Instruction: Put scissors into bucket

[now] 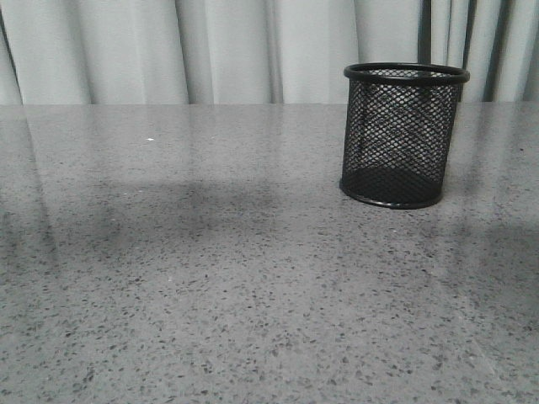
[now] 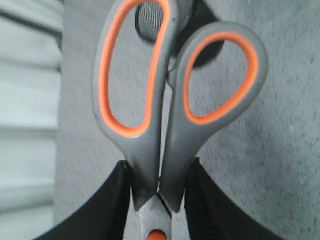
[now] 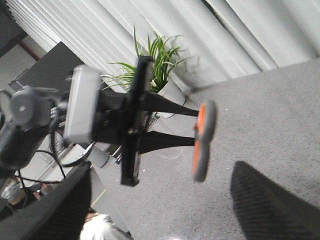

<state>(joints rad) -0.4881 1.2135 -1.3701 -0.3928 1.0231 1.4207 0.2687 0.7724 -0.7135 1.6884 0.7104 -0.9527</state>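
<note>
Front view: the nearest item is the grey speckled bench (image 1: 253, 295), bare across the foreground. The bucket (image 1: 402, 135) stands upright on it toward the far right, its black mesh wall see-through and its solid rim level. Pale curtains (image 1: 210, 50) hang behind the far edge. Neither arm nor the scissors appear in this view.

Left wrist view: the left gripper (image 2: 159, 200) shows 2 black fingers (image 2: 107, 210) closed on the scissors (image 2: 165, 100), clamping the neck of the handles just above the orange pivot dot. The 2 grey handles lie together, their orange-lined loops pointing away from the camera. Beyond the loops, and partly hidden by them, a dark round mesh object, apparently the bucket (image 2: 150, 20), sits on the bench (image 2: 280, 125).

Right wrist view: the right gripper (image 3: 160, 220) shows 2 dark fingers (image 3: 270, 205) set wide apart with nothing between them. Across the bench (image 3: 270, 115), the left arm (image 3: 75, 120) is seen from the side, held in the air, with the scissors (image 3: 204, 140) projecting from its fingers, the orange-lined loops edge-on and clear of the surface. A potted green plant (image 3: 157, 60) and white curtains (image 3: 200, 35) stand behind it.
</note>
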